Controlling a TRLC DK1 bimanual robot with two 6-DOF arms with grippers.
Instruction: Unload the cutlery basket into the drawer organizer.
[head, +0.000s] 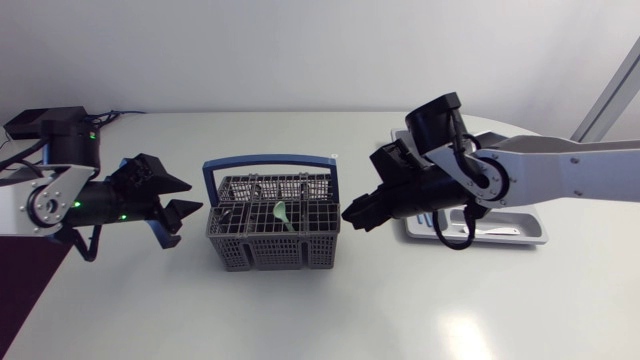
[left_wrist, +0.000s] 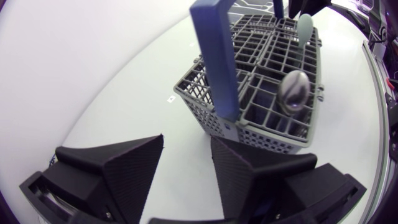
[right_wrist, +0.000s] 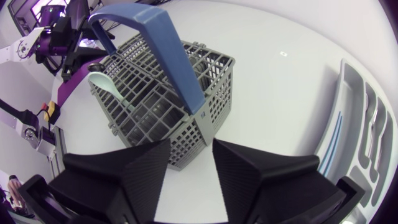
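Probably a lab — white table (head: 300, 320)

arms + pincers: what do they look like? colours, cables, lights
Left arm: silver-grey link, black joints, small green lights. Right arm: pale grey link, black joints, a looped black cable under the wrist. Left pincer and right pincer: matte black, each with two broad wedge-shaped fingers with a finely textured surface.

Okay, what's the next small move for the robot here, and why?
Probably lift the right gripper over the basket, toward the pale green spoon standing inside. Both it and the left gripper sit open and empty beside the basket, and the drawer organizer lies nearest the right one.
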